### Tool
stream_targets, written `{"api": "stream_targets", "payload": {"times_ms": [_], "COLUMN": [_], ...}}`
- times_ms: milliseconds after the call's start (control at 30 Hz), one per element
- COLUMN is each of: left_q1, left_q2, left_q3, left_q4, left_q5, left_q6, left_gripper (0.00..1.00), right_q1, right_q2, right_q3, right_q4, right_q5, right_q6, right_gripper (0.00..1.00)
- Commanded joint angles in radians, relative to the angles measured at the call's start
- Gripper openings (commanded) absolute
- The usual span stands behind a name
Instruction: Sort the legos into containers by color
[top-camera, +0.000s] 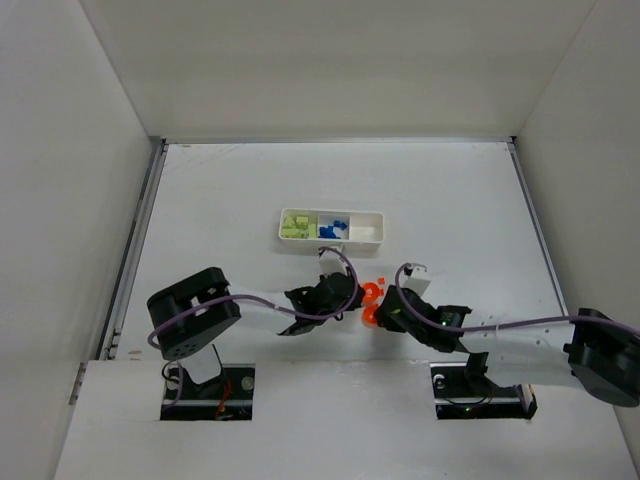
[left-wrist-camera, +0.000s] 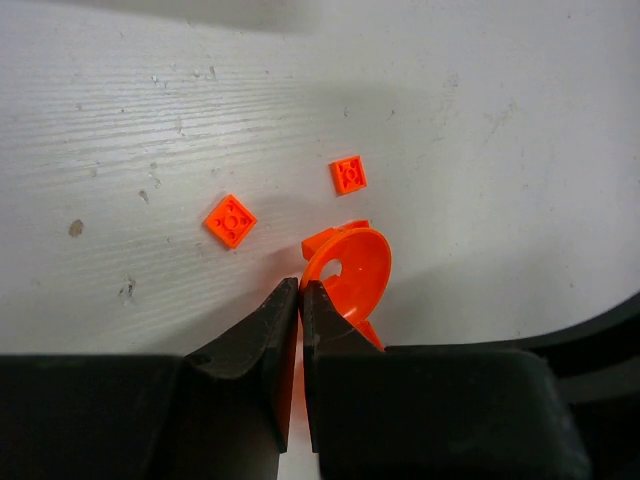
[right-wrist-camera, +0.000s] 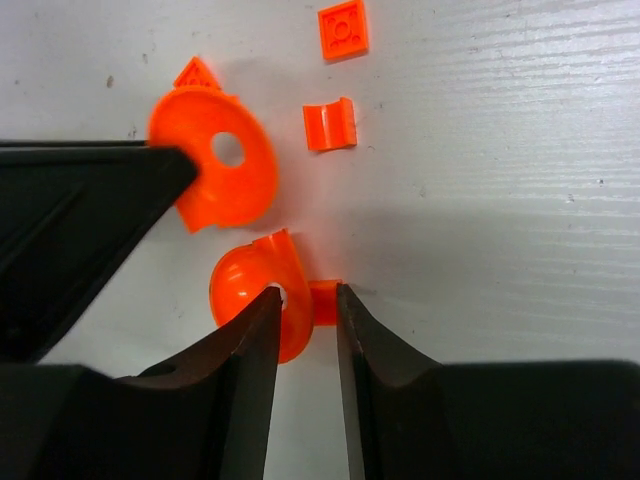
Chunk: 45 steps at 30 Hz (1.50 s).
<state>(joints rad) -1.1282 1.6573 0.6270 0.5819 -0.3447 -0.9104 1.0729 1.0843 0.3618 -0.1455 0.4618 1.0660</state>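
Several orange legos (top-camera: 373, 292) lie on the table between my two grippers. My left gripper (left-wrist-camera: 300, 287) is shut on the rim of an orange dish-shaped lego (left-wrist-camera: 352, 265), which also shows in the right wrist view (right-wrist-camera: 232, 175). My right gripper (right-wrist-camera: 307, 292) is open, its jaws narrowly astride a curved orange lego (right-wrist-camera: 250, 280) and a small orange block (right-wrist-camera: 323, 300) on the table. Two square orange plates (left-wrist-camera: 231, 219) (left-wrist-camera: 348, 175) lie loose beyond the dish. The white tray of containers (top-camera: 372, 213) holds green legos (top-camera: 296, 226) on the left and blue ones (top-camera: 334, 228) in the middle.
A small arched orange bit (right-wrist-camera: 330, 125), a square plate (right-wrist-camera: 343, 29) and a second, partly hidden square plate lie past the right gripper. The left gripper's finger (right-wrist-camera: 80, 220) sits close beside the right gripper's. White walls enclose the table on three sides.
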Motion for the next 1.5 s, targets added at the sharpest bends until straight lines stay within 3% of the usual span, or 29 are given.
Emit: {"api": "stream_targets", "payload": {"times_ms": [0, 233, 333, 867, 1033, 1200, 1467], "left_q1": [0.0, 0.055, 0.103, 0.294, 0.311, 0.316, 0.276], "left_q2": [-0.112, -0.237, -0.252, 0.042, 0.104, 0.079, -0.1], "left_q3": [-0.036, -0.059, -0.03, 0.319, 0.384, 0.379, 0.191], "left_q4": [0.016, -0.002, -0.008, -0.036, -0.076, -0.079, -0.08], "left_q5": [-0.017, -0.013, -0.011, 0.061, 0.079, 0.072, 0.056], "left_q6": [0.008, 0.024, 0.054, 0.196, 0.214, 0.248, 0.271], "left_gripper": [0.03, 0.03, 0.03, 0.04, 0.12, 0.28, 0.27], "right_q1": [-0.009, -0.028, -0.029, -0.075, -0.129, -0.242, -0.432], "right_q2": [0.017, 0.017, -0.021, -0.219, -0.245, -0.192, 0.047], "right_q3": [0.011, 0.0, -0.015, -0.008, 0.038, 0.121, 0.27], "right_q4": [0.057, 0.08, 0.089, 0.072, 0.075, 0.121, 0.288], "right_q5": [0.001, 0.015, 0.02, 0.041, 0.029, -0.021, -0.141], "right_q6": [-0.001, 0.0, 0.006, -0.075, -0.147, -0.259, -0.36], "right_gripper": [0.33, 0.14, 0.1, 0.09, 0.09, 0.09, 0.09]}}
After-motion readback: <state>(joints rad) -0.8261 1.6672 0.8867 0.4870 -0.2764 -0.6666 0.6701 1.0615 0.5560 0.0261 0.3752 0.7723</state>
